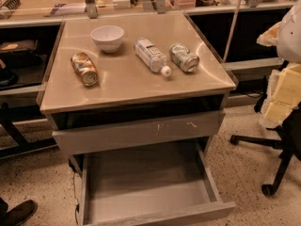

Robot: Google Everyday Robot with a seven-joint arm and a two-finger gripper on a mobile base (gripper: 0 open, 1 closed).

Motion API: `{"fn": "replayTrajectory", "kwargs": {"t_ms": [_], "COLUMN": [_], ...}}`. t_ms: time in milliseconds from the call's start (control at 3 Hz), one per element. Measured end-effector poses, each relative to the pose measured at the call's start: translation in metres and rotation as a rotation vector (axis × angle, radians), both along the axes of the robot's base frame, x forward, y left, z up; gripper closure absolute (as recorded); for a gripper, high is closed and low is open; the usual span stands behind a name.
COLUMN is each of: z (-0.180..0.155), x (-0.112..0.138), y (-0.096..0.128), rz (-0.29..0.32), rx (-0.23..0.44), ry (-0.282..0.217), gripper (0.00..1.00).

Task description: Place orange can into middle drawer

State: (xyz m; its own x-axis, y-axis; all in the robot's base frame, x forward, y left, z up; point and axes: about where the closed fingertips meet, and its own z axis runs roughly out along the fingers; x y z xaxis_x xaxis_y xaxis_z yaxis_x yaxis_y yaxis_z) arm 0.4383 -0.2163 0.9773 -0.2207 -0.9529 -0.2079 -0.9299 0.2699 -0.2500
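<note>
The orange can [84,68] lies on its side on the left of the cabinet top [127,81], silver lid facing the front. The middle drawer [146,185] is pulled far out below the top, and its flat grey floor is bare. My gripper is in view. A white rounded shape [291,29] at the right edge is part of it.
A white bowl [107,36] stands behind the orange can. A clear bottle [152,55] and a green-silver can [184,57] lie to its right. A scratched grey drawer front [141,132] sits just above the open drawer. An office chair stands at the right.
</note>
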Motion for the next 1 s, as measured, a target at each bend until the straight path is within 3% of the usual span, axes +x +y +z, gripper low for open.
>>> {"fn": "replayTrajectory", "kwargs": {"t_ms": [667,1000], "z": [0.002,-0.001], "x": [-0.001,-0.005], "y": [0.011,0.041], "rz": [0.023,0.073], "rx": [-0.002,0.008], "ry": [-0.016,-0.001], "gripper": [0.00,0.00]}}
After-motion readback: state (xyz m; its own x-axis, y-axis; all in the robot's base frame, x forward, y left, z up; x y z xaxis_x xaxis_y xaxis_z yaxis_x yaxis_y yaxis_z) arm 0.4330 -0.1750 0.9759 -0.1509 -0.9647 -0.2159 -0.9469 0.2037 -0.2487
